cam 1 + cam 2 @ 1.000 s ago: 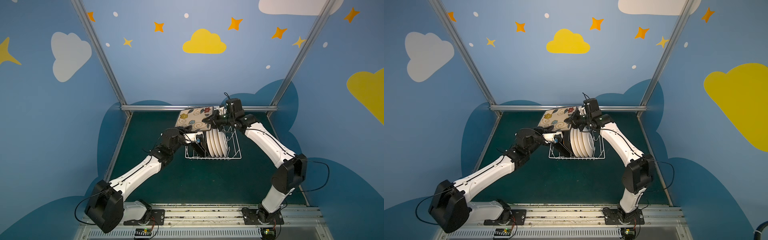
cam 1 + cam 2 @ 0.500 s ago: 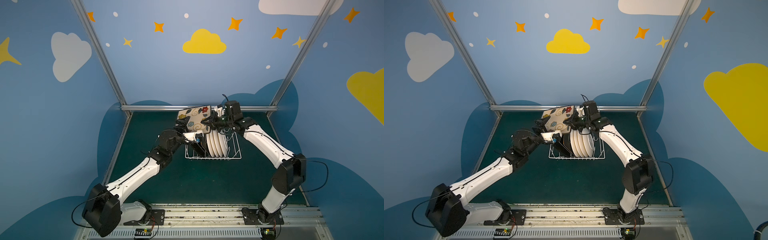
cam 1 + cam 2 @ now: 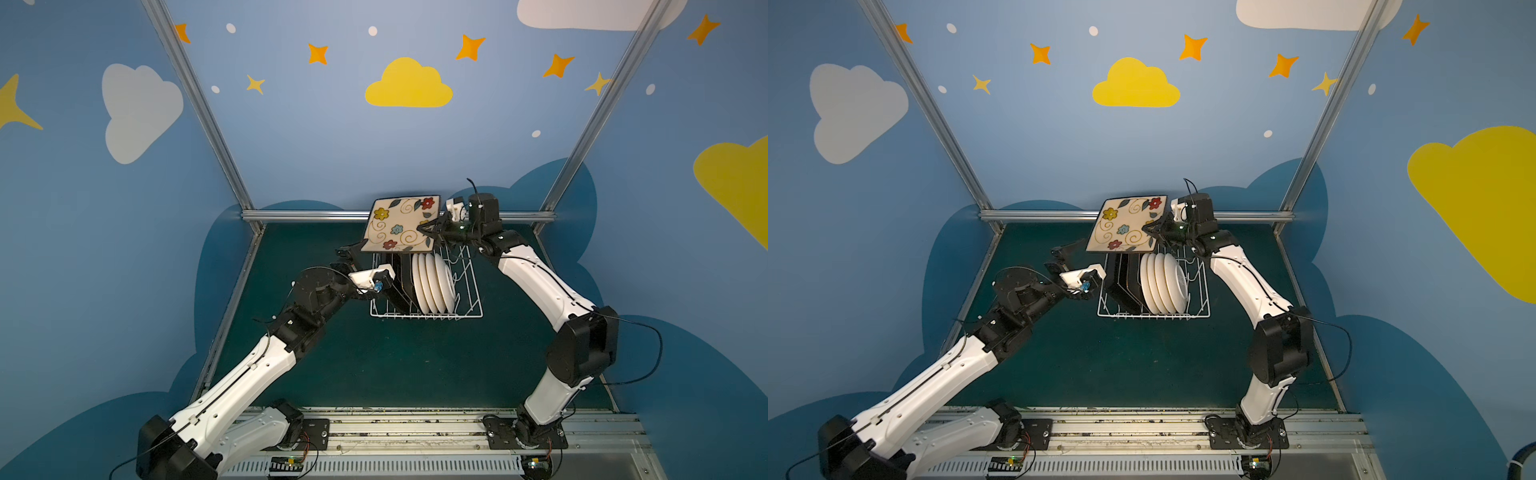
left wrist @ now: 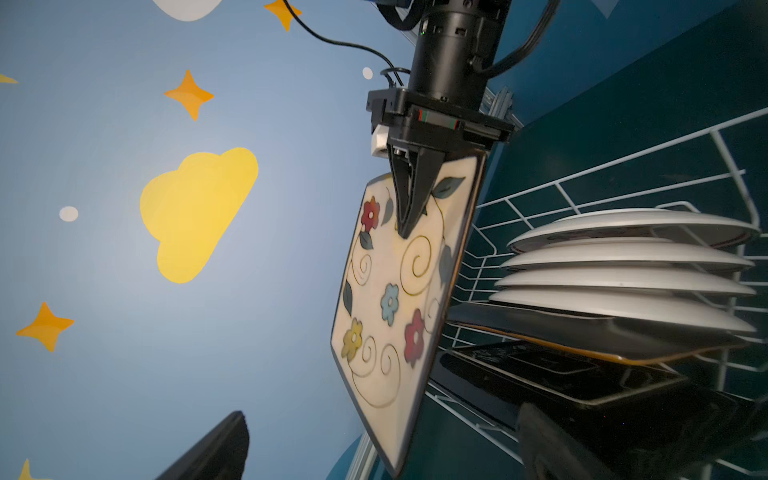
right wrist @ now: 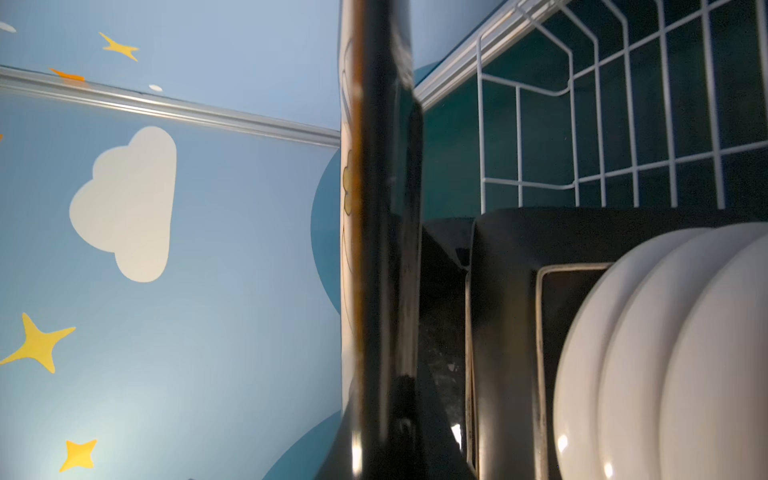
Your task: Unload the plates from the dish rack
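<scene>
Since a second ago my left gripper [image 3: 345, 258] lets go and backs off, jaws apart; right gripper [image 3: 432, 227] clamps the floral plate [image 3: 399, 226] above the rack [image 3: 471, 291].

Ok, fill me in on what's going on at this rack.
The right tool grips a floral square plate by its edge, lifted above the dish rack. The left tool hangs open beside the rack, holding nothing. Two black-backed square plates and four round white plates stand in the rack.
</scene>
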Action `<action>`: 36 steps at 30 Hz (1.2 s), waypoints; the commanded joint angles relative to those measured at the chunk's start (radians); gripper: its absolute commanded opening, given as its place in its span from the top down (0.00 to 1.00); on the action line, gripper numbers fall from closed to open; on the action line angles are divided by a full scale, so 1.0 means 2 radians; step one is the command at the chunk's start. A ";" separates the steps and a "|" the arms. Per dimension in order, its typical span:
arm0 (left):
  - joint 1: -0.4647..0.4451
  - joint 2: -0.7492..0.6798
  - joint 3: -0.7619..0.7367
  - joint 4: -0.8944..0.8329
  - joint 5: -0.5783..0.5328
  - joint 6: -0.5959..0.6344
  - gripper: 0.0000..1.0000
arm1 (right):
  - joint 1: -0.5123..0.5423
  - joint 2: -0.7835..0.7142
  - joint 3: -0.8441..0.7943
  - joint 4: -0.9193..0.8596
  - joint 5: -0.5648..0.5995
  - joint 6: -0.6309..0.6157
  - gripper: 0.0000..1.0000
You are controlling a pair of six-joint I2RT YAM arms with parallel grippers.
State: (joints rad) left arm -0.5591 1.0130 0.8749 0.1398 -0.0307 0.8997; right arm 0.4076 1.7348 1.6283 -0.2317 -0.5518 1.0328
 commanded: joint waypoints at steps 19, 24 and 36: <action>0.274 0.164 0.235 -0.121 0.401 -0.711 0.01 | -0.037 -0.080 -0.038 0.164 -0.103 -0.077 1.00; 0.272 0.239 0.243 -0.047 0.485 -0.801 0.01 | -0.033 -0.074 -0.041 0.184 -0.126 -0.075 1.00; 0.234 0.317 0.293 -0.010 0.563 -0.841 0.02 | -0.014 -0.051 -0.045 0.203 -0.146 -0.077 1.00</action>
State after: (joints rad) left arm -0.0711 1.6341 1.4284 0.0509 1.0187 -0.7456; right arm 0.3710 1.6535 1.5185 -0.0181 -0.7860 0.8818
